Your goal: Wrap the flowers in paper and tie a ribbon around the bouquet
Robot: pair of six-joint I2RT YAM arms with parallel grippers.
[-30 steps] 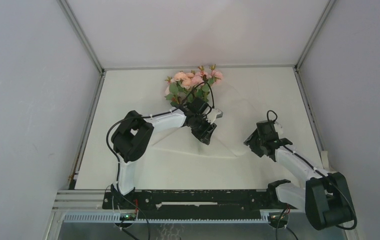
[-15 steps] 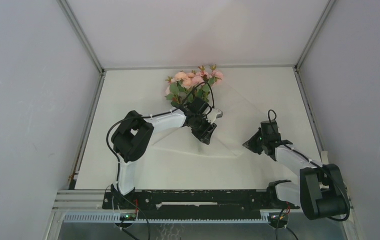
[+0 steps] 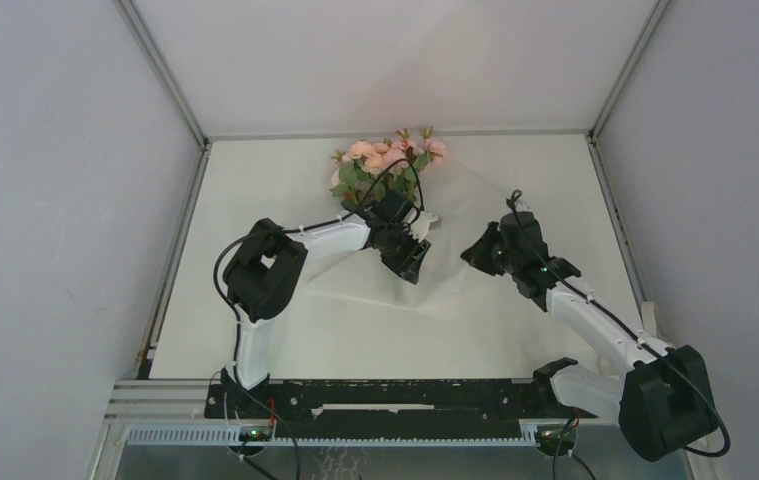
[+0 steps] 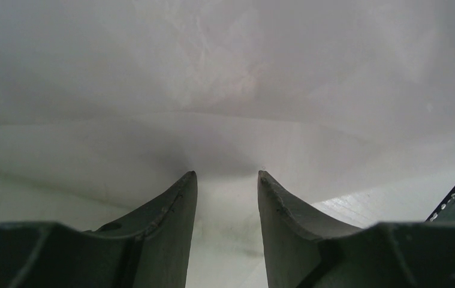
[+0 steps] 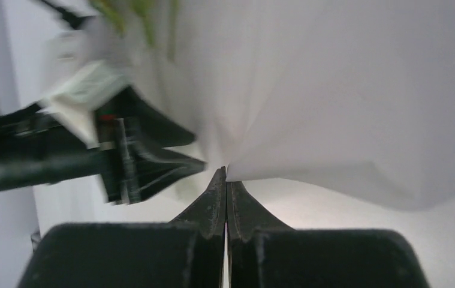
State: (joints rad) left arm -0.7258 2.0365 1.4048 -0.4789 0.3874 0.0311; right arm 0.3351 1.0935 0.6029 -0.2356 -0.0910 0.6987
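Thin white paper point(image 5: 344, 90) is pinched at its edge by the right pincer point(image 5: 225, 175), tips tight together. Left pincer point(image 4: 225, 180) stands apart, paper bulging just ahead, flowers point(image 3: 387, 160) beyond it. Looks like the wrapping step; next, that flap needs pulling over toward the left pincer.

Pink flowers point(image 3: 387, 155), green leaves point(image 3: 355, 178), apparently white paper point(image 4: 225, 90)

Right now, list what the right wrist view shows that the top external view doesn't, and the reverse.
Only the right wrist view: the right gripper shut on a pinched fold of the paper, seen close up. Only the top external view: the flowers with their pink blooms and both whole arms. Both: the paper, the table, the left gripper and some green of the flowers.
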